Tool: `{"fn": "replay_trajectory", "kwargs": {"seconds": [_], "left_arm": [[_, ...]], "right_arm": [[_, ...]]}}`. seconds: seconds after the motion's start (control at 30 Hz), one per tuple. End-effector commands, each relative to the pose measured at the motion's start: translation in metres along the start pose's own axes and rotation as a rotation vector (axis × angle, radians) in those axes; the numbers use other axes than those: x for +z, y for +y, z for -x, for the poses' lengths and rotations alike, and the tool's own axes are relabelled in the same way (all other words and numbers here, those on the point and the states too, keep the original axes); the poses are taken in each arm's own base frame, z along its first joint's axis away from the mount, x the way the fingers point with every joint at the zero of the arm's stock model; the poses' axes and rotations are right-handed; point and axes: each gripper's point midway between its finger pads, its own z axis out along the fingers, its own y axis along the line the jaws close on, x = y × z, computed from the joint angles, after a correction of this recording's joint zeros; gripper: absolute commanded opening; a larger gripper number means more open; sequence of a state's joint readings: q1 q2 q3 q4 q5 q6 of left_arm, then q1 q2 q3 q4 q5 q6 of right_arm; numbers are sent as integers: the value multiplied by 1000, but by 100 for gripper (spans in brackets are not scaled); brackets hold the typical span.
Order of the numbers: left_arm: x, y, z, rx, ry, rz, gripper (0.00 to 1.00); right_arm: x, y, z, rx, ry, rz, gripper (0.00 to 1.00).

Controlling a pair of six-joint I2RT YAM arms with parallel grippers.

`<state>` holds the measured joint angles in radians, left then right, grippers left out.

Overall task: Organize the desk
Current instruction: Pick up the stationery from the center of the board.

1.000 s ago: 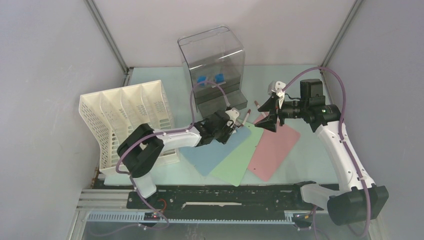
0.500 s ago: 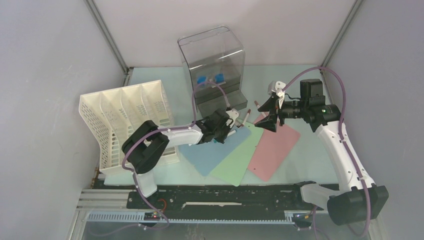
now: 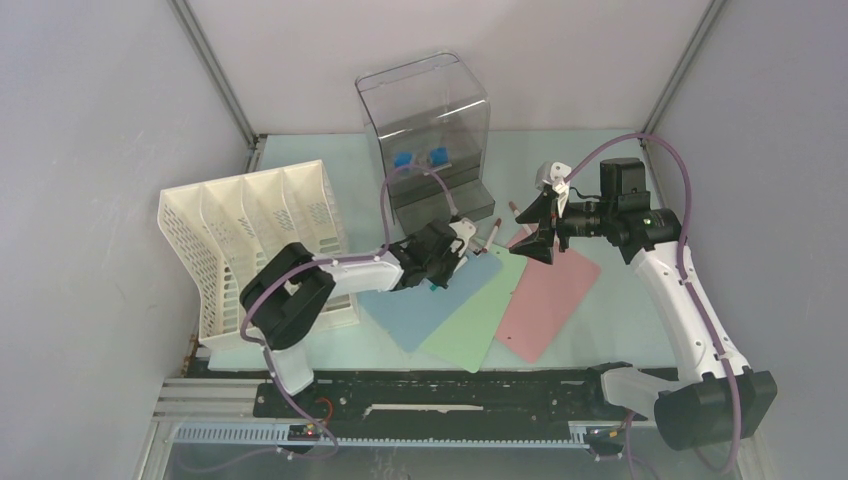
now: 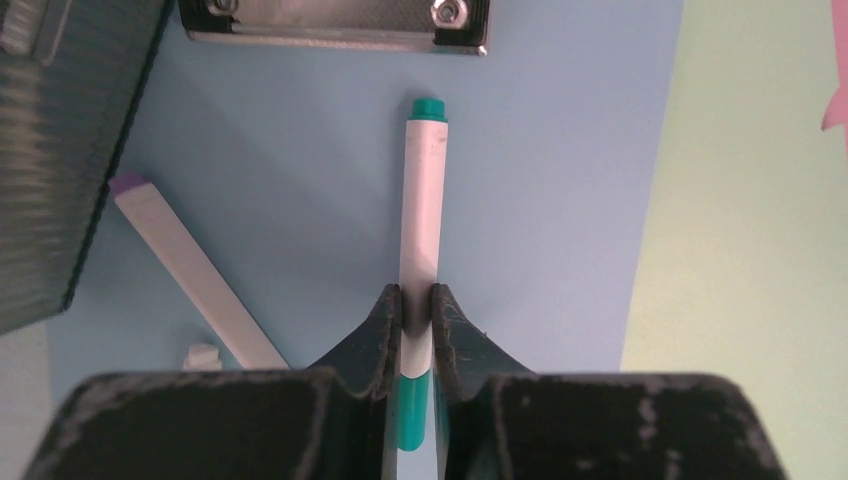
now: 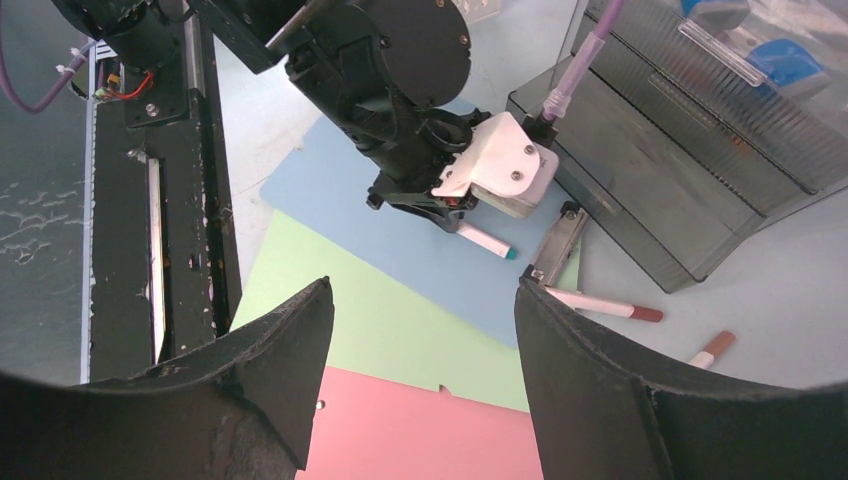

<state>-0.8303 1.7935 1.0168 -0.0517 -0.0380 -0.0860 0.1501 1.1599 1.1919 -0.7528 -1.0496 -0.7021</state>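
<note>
Your left hand (image 4: 415, 300) is pinching a white marker with teal ends (image 4: 422, 210). The marker lies flat on a blue sheet (image 4: 300, 150) near the middle of the pale mint-green worktop (image 3: 600, 325). A second white marker (image 4: 190, 265), purple-tipped, lies beside it on the same sheet. A green sheet (image 3: 470, 320) and a pink sheet (image 3: 548, 290) fan out toward the right edge. Your right hand (image 5: 420, 300) hangs over their far ends, fingers spread, holding nothing. A clear drawer box (image 3: 425, 110) stands at the far edge. A white file rack (image 3: 250, 230) sits along the left edge.
</note>
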Motion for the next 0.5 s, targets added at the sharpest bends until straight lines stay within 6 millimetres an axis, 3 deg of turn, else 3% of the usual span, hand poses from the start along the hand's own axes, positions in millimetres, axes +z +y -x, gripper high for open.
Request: {"fn": "replay_trajectory", "kwargs": {"seconds": [0.0,0.47], "left_arm": [[-24,-12,26,-37,-116,-33,2],[-95,-31,70,-222,-458,-168,0]], "right_arm": [[0,1,0,-1,-9,15,74],[1,4,2,10,-22,38,74]]}}
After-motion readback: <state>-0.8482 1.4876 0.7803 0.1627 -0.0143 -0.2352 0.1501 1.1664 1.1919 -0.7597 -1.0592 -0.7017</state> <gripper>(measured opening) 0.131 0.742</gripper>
